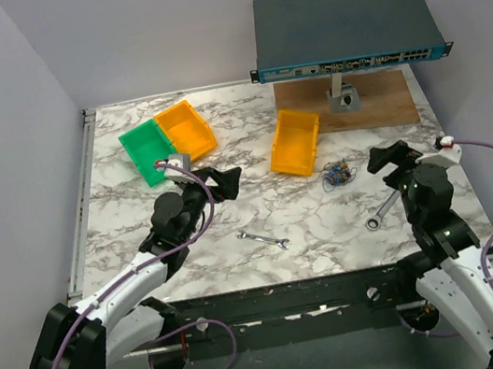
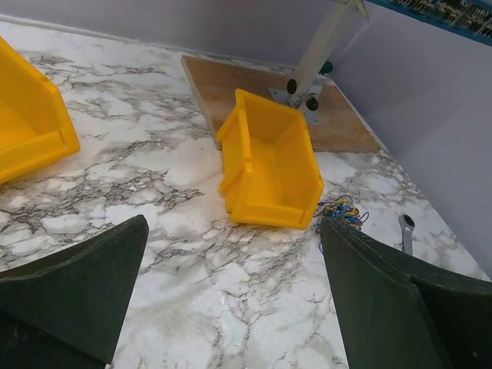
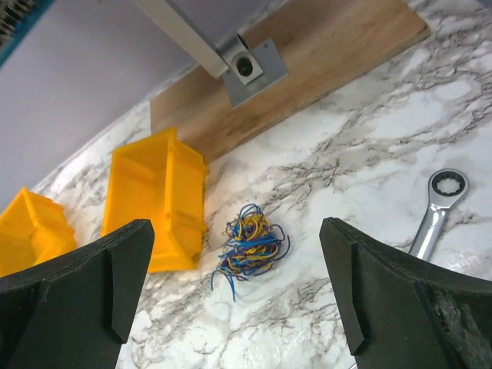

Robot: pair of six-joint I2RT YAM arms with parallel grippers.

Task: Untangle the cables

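Observation:
The cables (image 1: 336, 173) are a small tangle of thin blue, yellow and dark strands on the marble table, just right of a yellow bin (image 1: 295, 141). They show in the right wrist view (image 3: 249, 245) and at the right in the left wrist view (image 2: 343, 210). My right gripper (image 1: 385, 161) is open and empty, to the right of the tangle and above the table; the tangle lies ahead between its fingers (image 3: 384, 296). My left gripper (image 1: 220, 181) is open and empty, well left of the tangle, facing the yellow bin (image 2: 270, 164).
A green bin (image 1: 147, 152) and an orange-yellow bin (image 1: 186, 129) stand at the back left. A silver wrench (image 1: 264, 239) lies at front centre, another wrench (image 1: 382, 211) near my right arm. A network switch (image 1: 344, 29) on a post over a wooden board (image 1: 351, 102) stands at the back right.

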